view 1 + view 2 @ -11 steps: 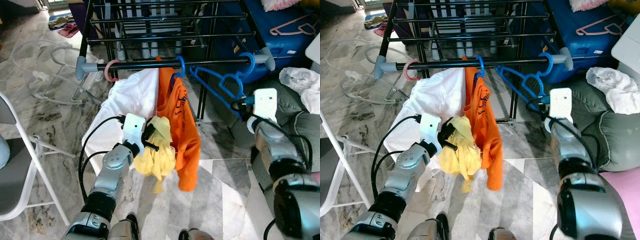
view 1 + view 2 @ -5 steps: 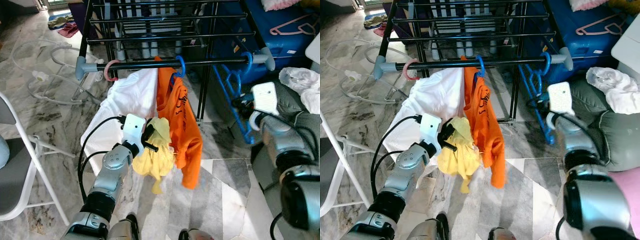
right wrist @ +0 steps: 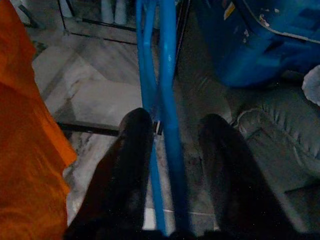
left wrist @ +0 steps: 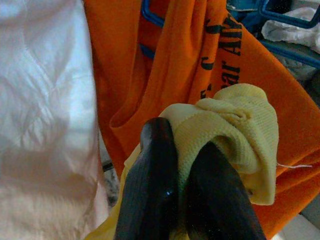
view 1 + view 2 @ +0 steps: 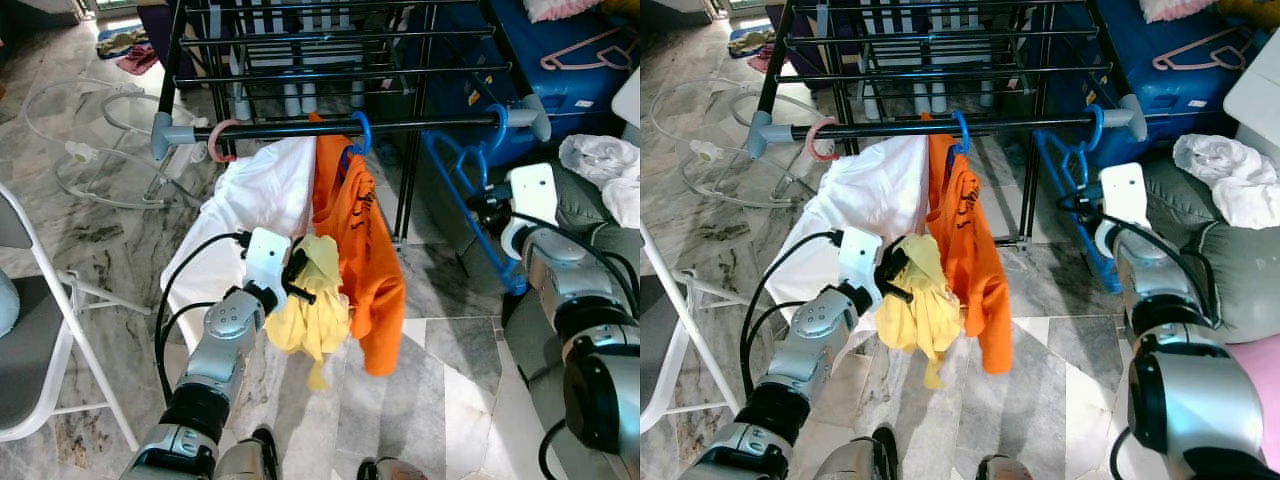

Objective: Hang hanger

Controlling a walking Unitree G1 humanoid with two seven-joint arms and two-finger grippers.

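The blue hanger (image 5: 1070, 170) is hanging hooked on the rail (image 5: 940, 127), between the parted fingers of the right gripper (image 3: 170, 145). The left gripper (image 4: 182, 165) is clenching yellow cloth (image 4: 235, 130). Light, stiff, probably slippery plastic: best gripped at the lower bar.

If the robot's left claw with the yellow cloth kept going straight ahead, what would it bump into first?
Most likely the orange shirt: the left gripper, shut on the yellow cloth, points straight at it, and the shirt looks very near, though depth is hard to judge.

Blue hanger (image 5: 468, 190), formerly splayed sideways from the rail (image 5: 350, 127), now hangs edge-on; right pincer (image 3: 167, 150) opened around it.
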